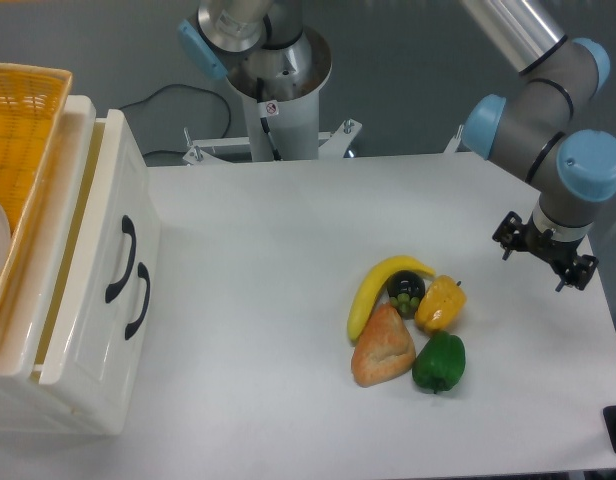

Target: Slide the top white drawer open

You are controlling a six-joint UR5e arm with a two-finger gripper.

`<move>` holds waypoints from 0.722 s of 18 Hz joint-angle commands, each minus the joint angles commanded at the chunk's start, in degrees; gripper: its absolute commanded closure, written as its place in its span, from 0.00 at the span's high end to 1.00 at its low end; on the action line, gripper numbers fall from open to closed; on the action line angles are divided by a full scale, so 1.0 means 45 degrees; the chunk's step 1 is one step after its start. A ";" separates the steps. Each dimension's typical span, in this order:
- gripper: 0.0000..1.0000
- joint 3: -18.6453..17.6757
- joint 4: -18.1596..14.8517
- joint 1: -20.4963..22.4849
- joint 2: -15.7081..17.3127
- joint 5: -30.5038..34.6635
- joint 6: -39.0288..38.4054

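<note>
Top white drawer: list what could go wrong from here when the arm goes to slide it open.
1. The hand is at the far side of the table from the top white drawer, and the banana and peppers lie in between; a low sweep could scatter them.
2. The two black handles sit close together; the hand could catch the lower handle.
3. The orange basket on top might shift.

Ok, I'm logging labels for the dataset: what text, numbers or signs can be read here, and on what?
No readable words or numbers anywhere.
Small round red-and-white sticker on the robot's white base column: a sign, too small to read.
Drawers, basket and fruit: no labels visible.
</note>
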 joint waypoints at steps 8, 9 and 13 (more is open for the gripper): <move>1.00 -0.0175 -0.0020 -0.0078 0.0156 -0.0058 -0.0176; 1.00 -0.0253 -0.0020 -0.0078 0.0176 -0.0213 -0.0195; 1.00 -0.0566 -0.0135 -0.0117 0.0682 -0.1050 -0.1266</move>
